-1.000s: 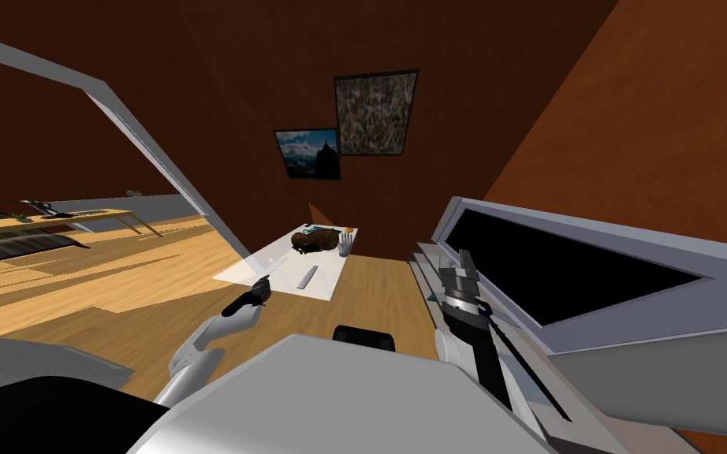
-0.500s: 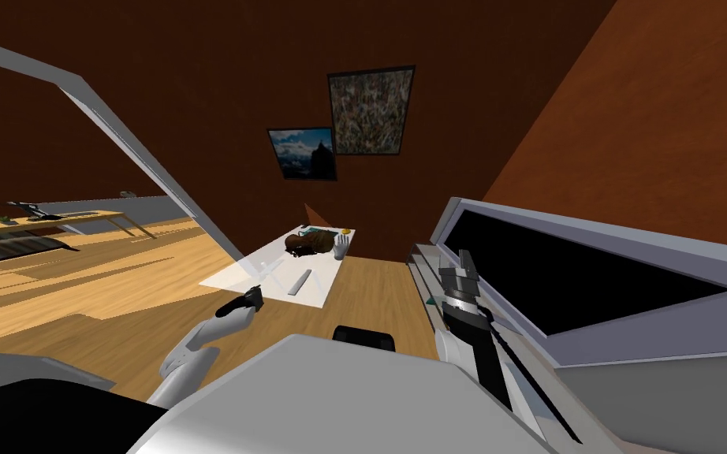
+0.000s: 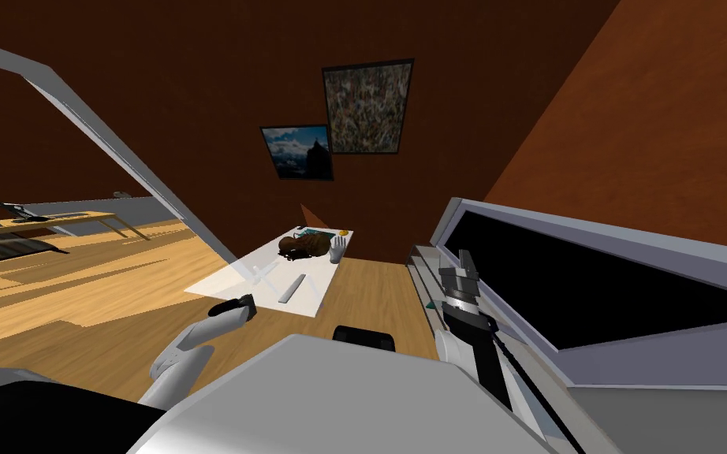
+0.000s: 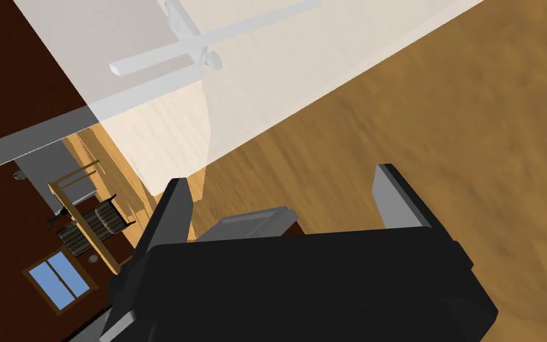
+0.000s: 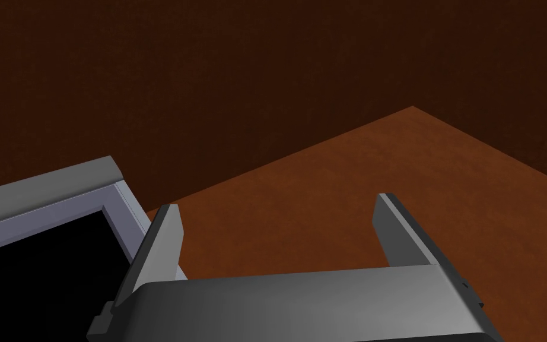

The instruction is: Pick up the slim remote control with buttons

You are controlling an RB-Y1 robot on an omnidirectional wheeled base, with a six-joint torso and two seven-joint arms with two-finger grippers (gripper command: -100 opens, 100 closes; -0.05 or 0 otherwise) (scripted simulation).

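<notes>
While the slim remote control (image 3: 292, 288) lies flat on the white table (image 3: 224, 282), close to the table's near edge and pointing lengthwise away from me, the left gripper (image 3: 245, 304) hangs over the wooden floor (image 3: 370, 288) just short of that edge. The remote sits ahead of the gripper and off to its right, apart from it and touching neither finger. In the left wrist view the gripper's (image 4: 284, 196) 2 fingers stand spread wide with nothing between them, floor and the pale table (image 4: 254, 71) edge beyond. Farther back on the table rest a brown bag (image 3: 307, 244) and a white hand-shaped figure (image 3: 338, 251). The right gripper (image 3: 463, 264) is raised beside a grey-framed black panel (image 3: 512, 217), its fingers (image 5: 168, 228) also spread and empty.
</notes>
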